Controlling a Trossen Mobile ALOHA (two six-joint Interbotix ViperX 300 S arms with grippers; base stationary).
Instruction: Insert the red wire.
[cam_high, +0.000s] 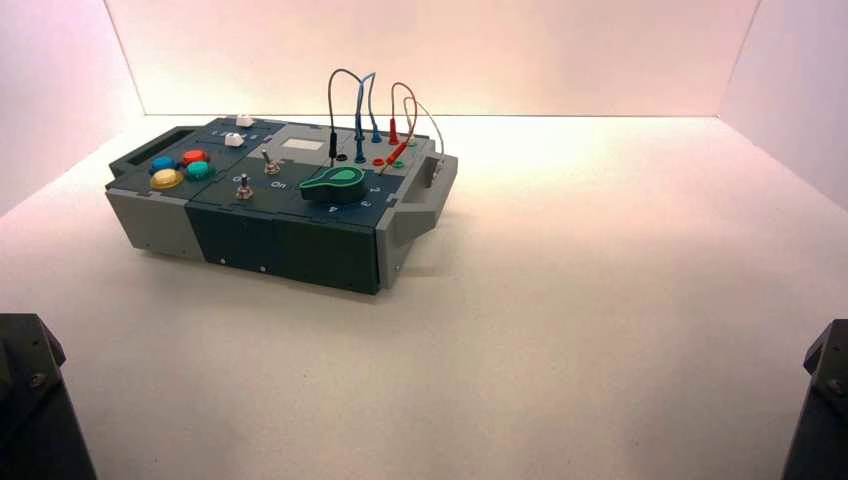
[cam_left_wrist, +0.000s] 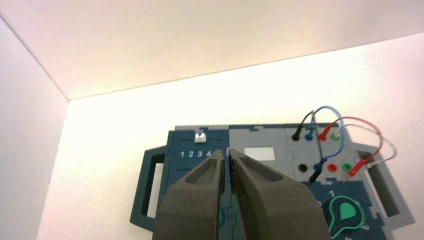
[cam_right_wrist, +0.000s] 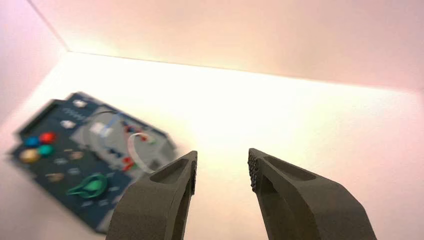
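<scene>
Box (cam_high: 290, 240) w/ blk (cam_left_wrist: 319, 171) & blu leads (cam_left_wrist: 343, 135)

The box (cam_high: 290, 235) sits on the left part of the table (cam_high: 560, 300). On it, the buttons (cam_high: 166, 179) are left, the knob (cam_high: 336, 185) right, the switches (cam_high: 244, 190) between them. The wires (cam_high: 397, 153) are behind the knob.

Left gripper (cam_left_wrist: 226, 154) closed, right gripper (cam_right_wrist: 223, 154) spread wide, arms (cam_high: 38, 400) well apart
</scene>
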